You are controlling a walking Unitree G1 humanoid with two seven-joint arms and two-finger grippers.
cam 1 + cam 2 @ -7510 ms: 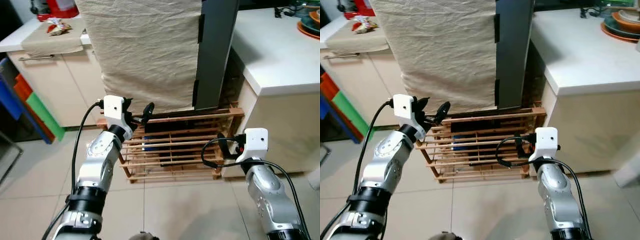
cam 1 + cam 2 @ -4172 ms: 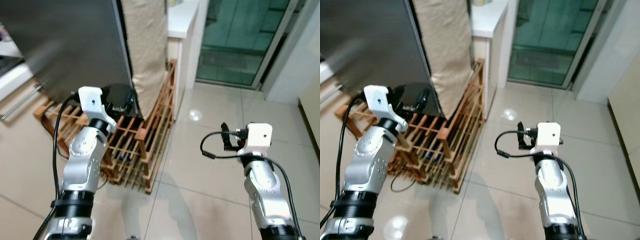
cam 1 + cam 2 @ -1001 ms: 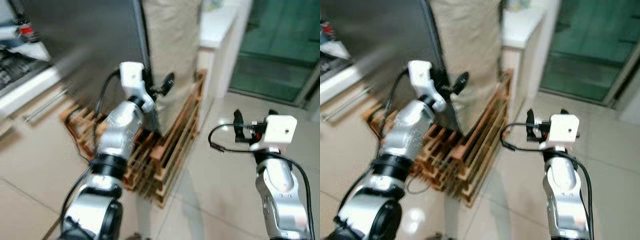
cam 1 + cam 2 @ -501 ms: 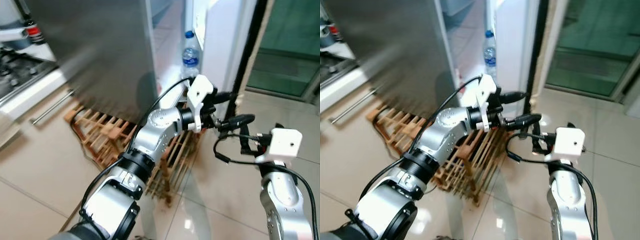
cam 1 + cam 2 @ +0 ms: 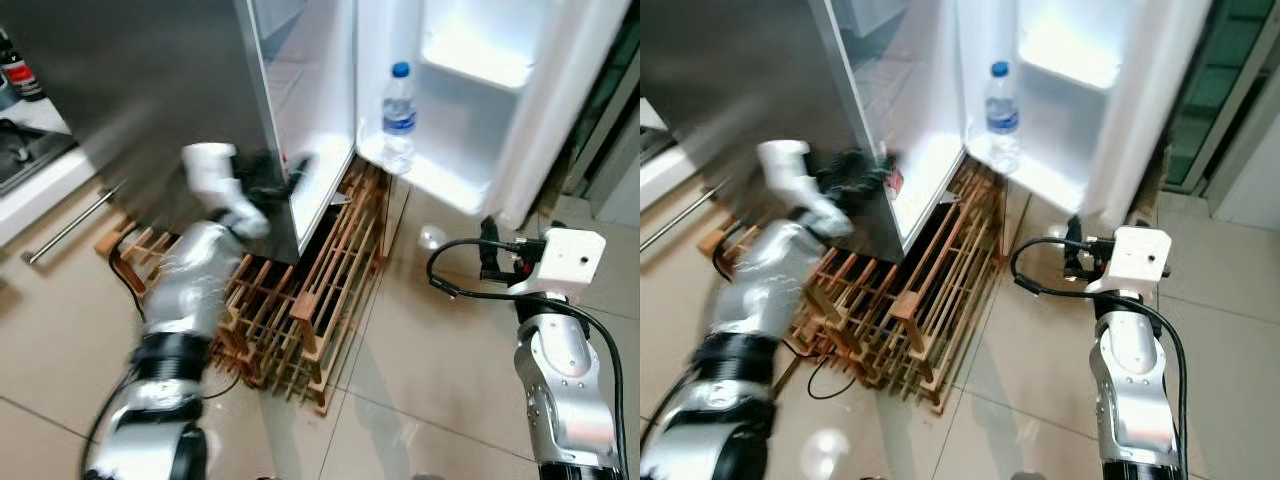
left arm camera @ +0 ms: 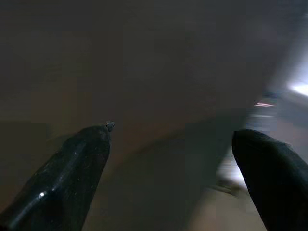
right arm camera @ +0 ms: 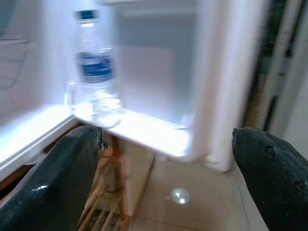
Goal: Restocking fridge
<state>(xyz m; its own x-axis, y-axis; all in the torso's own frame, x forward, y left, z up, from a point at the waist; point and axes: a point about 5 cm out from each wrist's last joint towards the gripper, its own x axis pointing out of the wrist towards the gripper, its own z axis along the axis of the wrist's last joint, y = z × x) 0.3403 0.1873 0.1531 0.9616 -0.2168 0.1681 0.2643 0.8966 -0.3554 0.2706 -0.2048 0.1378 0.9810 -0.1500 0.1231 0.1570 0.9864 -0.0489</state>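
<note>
With fridge door (image 5: 520, 100) swung wide, a water bottle (image 5: 398, 118) stands upright on its lower shelf at 12 o'clock. Left pincer (image 5: 285, 175), blurred, fingers apart, sits by fridge body edge at 11. Right pincer (image 5: 1077, 250) spread wide, empty, near 4.

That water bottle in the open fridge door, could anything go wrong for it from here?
Possibly. The water bottle stands alone on the door shelf, so a swinging door might topple it. The left end effector sits blurred by the fridge edge and could bump it. The wooden rack below looks like a tripping hazard.
</note>
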